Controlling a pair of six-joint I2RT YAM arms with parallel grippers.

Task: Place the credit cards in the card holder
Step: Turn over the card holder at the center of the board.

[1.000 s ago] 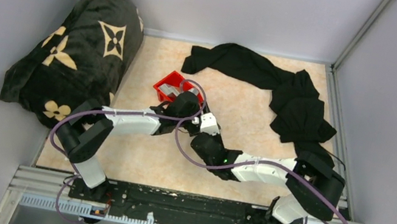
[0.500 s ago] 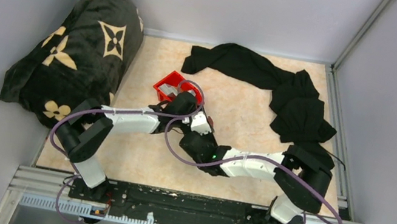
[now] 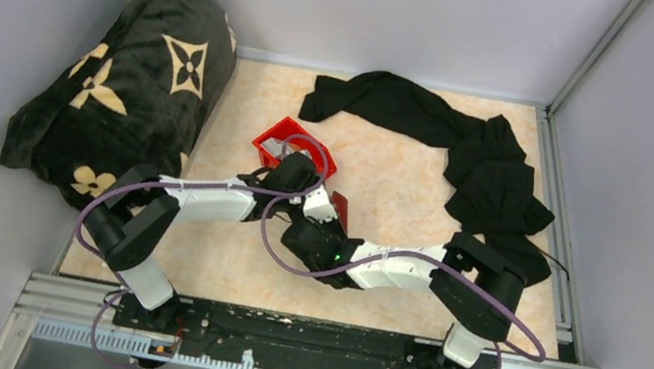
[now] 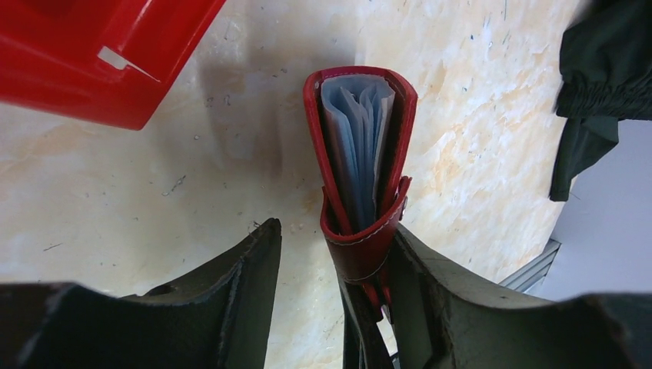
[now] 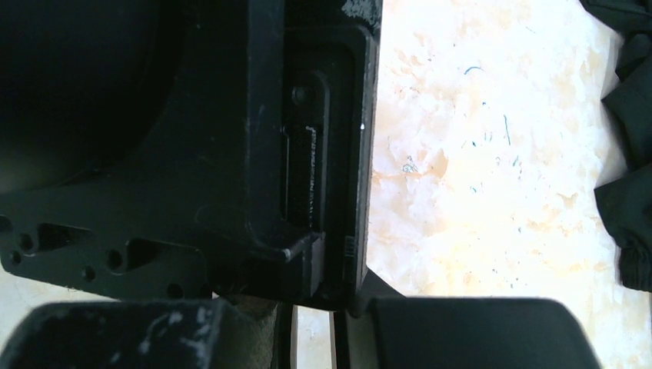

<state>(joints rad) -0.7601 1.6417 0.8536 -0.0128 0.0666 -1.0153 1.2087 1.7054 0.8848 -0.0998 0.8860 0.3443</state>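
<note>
The dark red card holder point(image 4: 357, 138) stands on edge, folded, with its pale grey pockets showing. It leans on the right finger of my left gripper point(image 4: 336, 228). That gripper's left finger stands apart from it, so the jaws are open. A dark thin part presses the holder's strap from below. In the top view the holder point(image 3: 340, 210) lies just to the right of the fingers of both grippers. In the right wrist view my right gripper point(image 5: 311, 307) has its fingers close together, and the left gripper's body blocks the view. No loose credit card shows.
The bright red plastic bin point(image 3: 295, 143) stands just behind the grippers and also shows in the left wrist view point(image 4: 92, 54). A black garment point(image 3: 470, 159) lies at the back right. A black patterned pillow point(image 3: 127, 88) leans at the left wall.
My right arm has swung slightly left, keeping its gripper tight against the left gripper and the card holder. The left gripper has shifted slightly left.
</note>
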